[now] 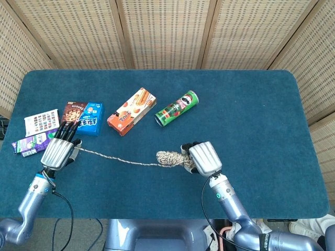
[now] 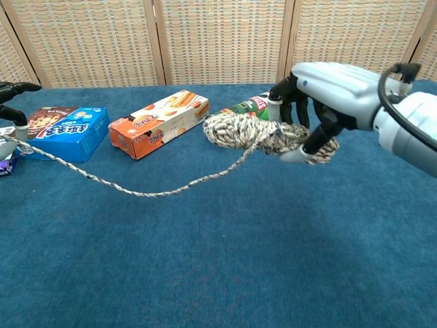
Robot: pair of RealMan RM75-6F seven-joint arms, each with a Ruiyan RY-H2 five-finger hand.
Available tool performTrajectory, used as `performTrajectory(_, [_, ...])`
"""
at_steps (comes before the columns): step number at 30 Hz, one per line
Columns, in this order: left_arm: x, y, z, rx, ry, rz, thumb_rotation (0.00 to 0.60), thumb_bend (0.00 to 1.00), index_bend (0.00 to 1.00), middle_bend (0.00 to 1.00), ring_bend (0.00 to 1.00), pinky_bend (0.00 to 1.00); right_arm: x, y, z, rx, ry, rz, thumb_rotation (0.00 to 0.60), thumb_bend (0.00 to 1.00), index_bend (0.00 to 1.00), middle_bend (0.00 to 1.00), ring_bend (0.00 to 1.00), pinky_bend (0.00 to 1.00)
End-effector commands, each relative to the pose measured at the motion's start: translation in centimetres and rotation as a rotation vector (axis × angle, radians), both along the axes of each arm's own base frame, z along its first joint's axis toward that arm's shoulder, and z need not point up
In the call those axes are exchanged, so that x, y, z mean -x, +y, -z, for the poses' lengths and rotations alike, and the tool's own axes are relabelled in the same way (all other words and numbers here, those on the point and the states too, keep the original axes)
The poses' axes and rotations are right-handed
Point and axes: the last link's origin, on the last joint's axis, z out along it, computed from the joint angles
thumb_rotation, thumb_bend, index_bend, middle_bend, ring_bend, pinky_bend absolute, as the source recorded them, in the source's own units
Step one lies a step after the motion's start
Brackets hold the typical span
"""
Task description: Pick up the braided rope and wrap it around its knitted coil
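Observation:
My right hand [image 1: 204, 159] [image 2: 332, 99] grips the knitted coil [image 1: 171, 158] [image 2: 259, 134] and holds it raised above the blue table [image 1: 251, 120]. The braided rope [image 1: 118, 158] [image 2: 136, 188] runs from the coil leftward, sagging to the cloth in the chest view, and up to my left hand [image 1: 58, 150]. That hand pinches the rope's free end. In the chest view only the left hand's fingertips [image 2: 12, 92] show at the left edge.
A green crisp can [image 1: 177, 109] [image 2: 254, 104] lies behind the coil. An orange biscuit box [image 1: 132, 111] [image 2: 160, 124] and a blue cookie box [image 1: 82, 117] [image 2: 61, 131] lie to the left. A purple wrapper [image 1: 32, 143] and a white card [image 1: 41, 122] sit by the left hand.

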Motion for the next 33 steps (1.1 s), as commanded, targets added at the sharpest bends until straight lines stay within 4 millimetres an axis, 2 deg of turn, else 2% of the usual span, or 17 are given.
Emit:
performTrajectory(1, [0.2,0.0,-0.7,-0.005,0.010,0.017,0.600,0.53,0.84,0.00,0.00,0.00,-2.5,-1.6,-0.2,0.009,0.019,-0.036,0.600,0.45,0.65,0.71,0.57,0.69])
performTrajectory(5, [0.1,-0.4,-1.2,0.006,0.023,0.050,0.600,0.53,0.84,0.00,0.00,0.00,-4.0,-3.8,0.7,0.034,0.064,-0.070,0.600,0.46,0.66,0.72,0.58,0.71])
performTrajectory(10, [-0.9,-1.7,-1.4,0.054,0.024,0.125,0.600,0.54,0.84,0.00,0.00,0.00,-4.7,-6.7,2.2,-0.009,0.083,-0.028,0.600,0.50,0.68,0.74,0.59,0.72])
performTrajectory(14, [-3.6,-2.7,-1.8,0.108,-0.068,0.207,0.600,0.54,0.84,0.00,0.00,0.00,-5.5,-7.4,3.3,-0.020,0.142,-0.036,0.600,0.52,0.68,0.74,0.60,0.72])
performTrajectory(16, [-5.6,-2.6,-2.6,0.111,-0.138,0.258,0.600,0.55,0.84,0.00,0.00,0.00,-5.9,-7.3,3.8,-0.027,0.152,-0.041,0.600,0.52,0.68,0.74,0.60,0.72])
performTrajectory(19, [-9.1,-1.9,-4.1,0.096,-0.245,0.331,0.600,0.56,0.85,0.00,0.00,0.00,-6.2,-7.0,4.6,-0.031,0.169,-0.050,0.600,0.52,0.68,0.74,0.60,0.72])
performTrajectory(22, [-11.6,-1.2,-5.4,0.081,-0.312,0.365,0.600,0.57,0.85,0.00,0.00,0.00,-6.3,-6.9,4.9,-0.030,0.183,-0.057,0.600,0.53,0.68,0.74,0.60,0.73])
performTrajectory(25, [-15.0,0.5,-7.7,0.028,-0.426,0.409,0.600,0.57,0.85,0.00,0.00,0.00,-6.0,-6.7,5.2,-0.017,0.230,-0.085,0.600,0.53,0.68,0.74,0.60,0.73])
performTrajectory(28, [-17.2,2.0,-9.9,-0.039,-0.505,0.442,0.600,0.58,0.85,0.00,0.00,0.00,-5.4,-6.6,5.3,-0.014,0.265,-0.096,0.600,0.53,0.68,0.75,0.60,0.73])
performTrajectory(33, [-19.2,4.4,-13.0,-0.170,-0.571,0.477,0.600,0.58,0.85,0.00,0.00,0.00,-4.3,-6.5,5.3,-0.025,0.298,-0.102,0.600,0.53,0.68,0.75,0.60,0.73])
